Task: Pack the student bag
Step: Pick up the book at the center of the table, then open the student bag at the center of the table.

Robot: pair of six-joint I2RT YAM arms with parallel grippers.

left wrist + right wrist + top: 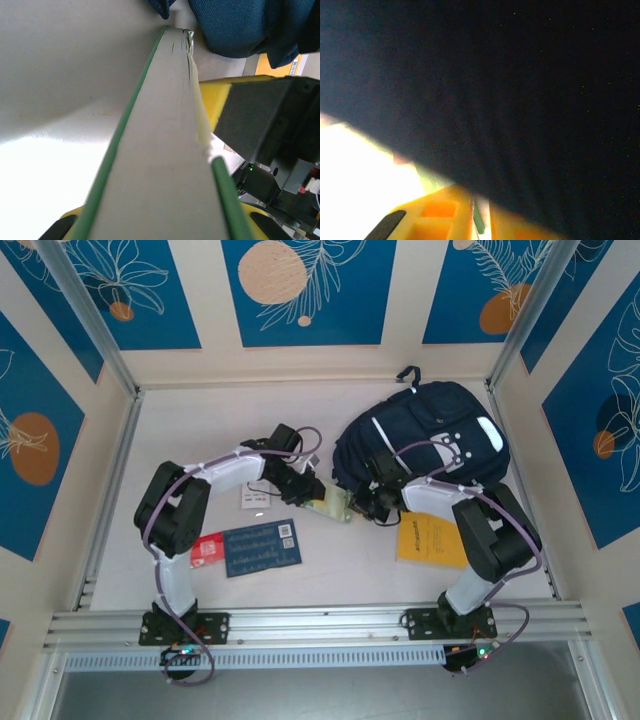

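Rightward of the left tool point(322, 498), clamped on a green-edged book point(337, 507), the student bag point(430, 435) was seen at the rear of the tabletop point(200, 430), the book's long axis aimed at it; the right tool point(378, 505) was slightly open, though whether its opening was changing could not be judged.

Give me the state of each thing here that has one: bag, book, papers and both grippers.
student bag: lying flat, front patches up; zip not visible.
left gripper: shut on the green-edged book.
green-edged book: clamped, far end toward the bag.
right gripper: at the bag's near edge; jaws slightly open, any motion of them unclear.
blue booklet: closed, lying flat.
orange envelope: flat, partly hidden by the right arm.
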